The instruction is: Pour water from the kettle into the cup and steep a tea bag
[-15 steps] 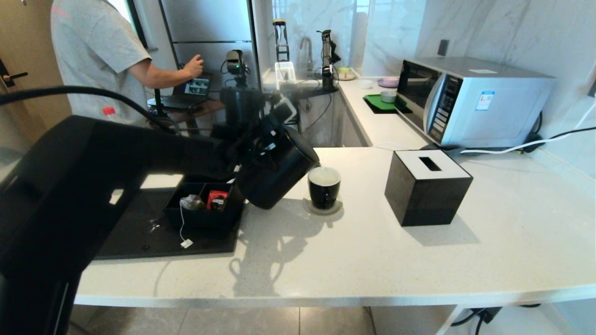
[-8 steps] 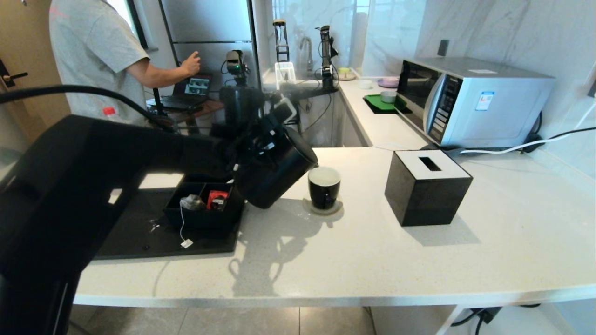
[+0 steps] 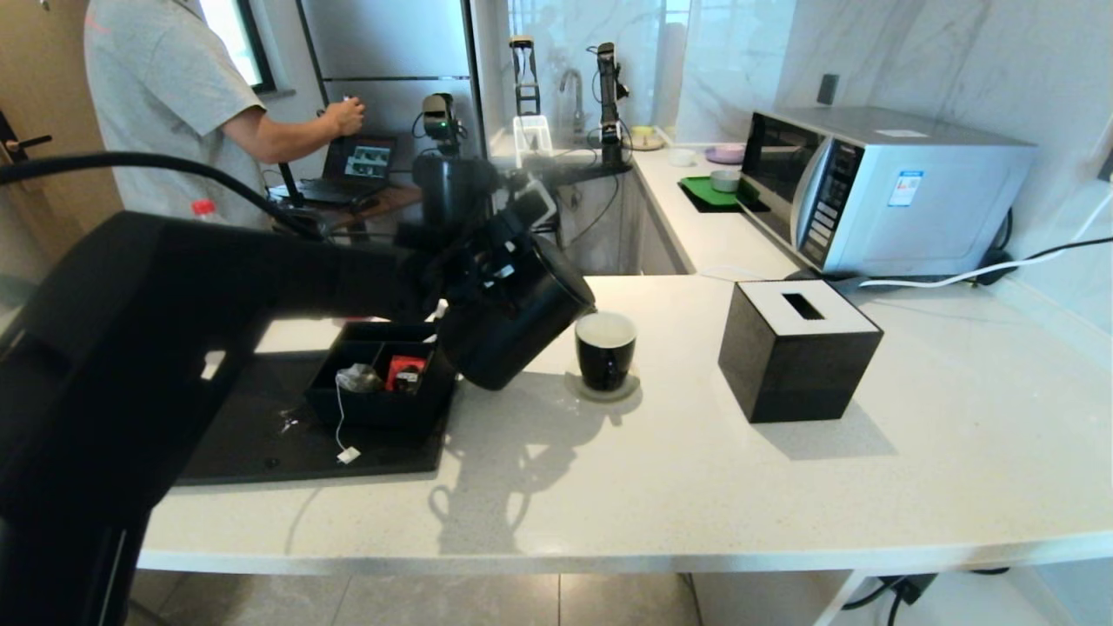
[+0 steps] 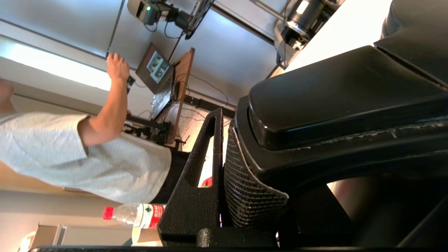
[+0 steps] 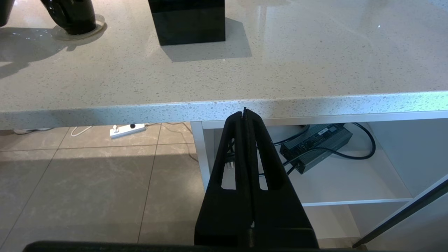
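The matte black kettle [image 3: 513, 335] hangs tilted over the counter, its spout at the rim of the small black cup [image 3: 605, 348]. My left gripper [image 3: 485, 265] is shut on the kettle's loop handle [image 4: 332, 91], and one finger [image 4: 206, 168] shows beside it. The cup, white inside, stands on a round coaster [image 3: 609, 391]; its base also shows in the right wrist view [image 5: 75, 17]. The tea bag [image 3: 355, 378] lies in a black organiser tray [image 3: 383, 409], its string hanging over the front to the paper tag [image 3: 349, 455]. My right gripper [image 5: 245, 111] is parked, shut and empty, below the counter's front edge.
A black tissue box [image 3: 796, 348] stands right of the cup, with a microwave [image 3: 878, 187] behind it. A red packet [image 3: 404, 372] sits in the tray, which rests on a black mat [image 3: 261, 435]. A person [image 3: 174, 104] stands at the far left by a laptop.
The kettle stays tilted at the cup, shifting only slightly. The person's hand has moved left, away from the laptop. The right arm has not moved.
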Robot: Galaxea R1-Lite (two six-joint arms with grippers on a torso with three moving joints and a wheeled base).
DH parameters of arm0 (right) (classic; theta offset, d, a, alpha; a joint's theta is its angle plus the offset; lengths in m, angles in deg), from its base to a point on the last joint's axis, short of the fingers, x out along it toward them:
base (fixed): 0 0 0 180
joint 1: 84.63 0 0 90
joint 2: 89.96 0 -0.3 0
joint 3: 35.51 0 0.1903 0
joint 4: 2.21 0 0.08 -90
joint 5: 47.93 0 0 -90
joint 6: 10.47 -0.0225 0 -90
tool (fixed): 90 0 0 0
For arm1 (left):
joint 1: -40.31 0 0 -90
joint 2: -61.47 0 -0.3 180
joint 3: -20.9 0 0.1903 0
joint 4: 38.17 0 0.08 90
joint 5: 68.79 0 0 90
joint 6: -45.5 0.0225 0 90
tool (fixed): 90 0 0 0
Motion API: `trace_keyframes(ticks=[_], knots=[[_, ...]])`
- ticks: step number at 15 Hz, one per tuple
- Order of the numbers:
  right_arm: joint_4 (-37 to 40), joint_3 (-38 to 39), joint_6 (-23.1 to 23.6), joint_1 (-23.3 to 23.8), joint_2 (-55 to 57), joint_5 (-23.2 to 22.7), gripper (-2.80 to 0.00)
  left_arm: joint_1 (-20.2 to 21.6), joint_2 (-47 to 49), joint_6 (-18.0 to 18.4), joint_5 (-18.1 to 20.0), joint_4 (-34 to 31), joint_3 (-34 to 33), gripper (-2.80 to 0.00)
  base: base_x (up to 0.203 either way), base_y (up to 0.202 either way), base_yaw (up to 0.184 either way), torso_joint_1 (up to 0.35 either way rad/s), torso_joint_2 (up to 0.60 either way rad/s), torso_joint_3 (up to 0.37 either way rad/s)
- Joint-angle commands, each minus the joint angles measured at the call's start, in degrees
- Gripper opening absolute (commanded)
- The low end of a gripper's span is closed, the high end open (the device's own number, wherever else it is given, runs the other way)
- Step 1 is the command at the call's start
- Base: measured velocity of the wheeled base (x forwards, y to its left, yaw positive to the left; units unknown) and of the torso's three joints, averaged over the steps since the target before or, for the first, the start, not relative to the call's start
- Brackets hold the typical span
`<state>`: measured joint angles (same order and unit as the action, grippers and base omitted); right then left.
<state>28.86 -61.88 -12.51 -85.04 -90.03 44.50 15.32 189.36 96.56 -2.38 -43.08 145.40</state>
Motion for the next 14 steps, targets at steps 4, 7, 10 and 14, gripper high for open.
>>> trace_keyframes(ticks=[4, 7, 10, 14], knots=[[0.0, 0.0, 0.0, 0.0, 0.1, 0.1, -2.80, -0.3, 0.1, 0.3, -0.1, -0.4, 0.7, -2.80, 0.000, 0.000, 0.000, 0.000, 0.00, 0.000], [0.0, 0.0, 0.0, 0.0, 0.1, 0.0, -2.80, -0.3, 0.1, 0.2, -0.1, -0.4, 0.8, -2.80, 0.000, 0.000, 0.000, 0.000, 0.00, 0.000], [0.0, 0.0, -0.1, 0.0, 0.1, 0.0, -2.80, -0.4, 0.1, 0.2, -0.1, -0.4, 0.8, -2.80, 0.000, 0.000, 0.000, 0.000, 0.00, 0.000], [0.0, 0.0, 0.0, 0.0, 0.1, 0.0, -2.80, -0.4, 0.0, 0.2, -0.2, -0.4, 0.8, -2.80, 0.000, 0.000, 0.000, 0.000, 0.00, 0.000]])
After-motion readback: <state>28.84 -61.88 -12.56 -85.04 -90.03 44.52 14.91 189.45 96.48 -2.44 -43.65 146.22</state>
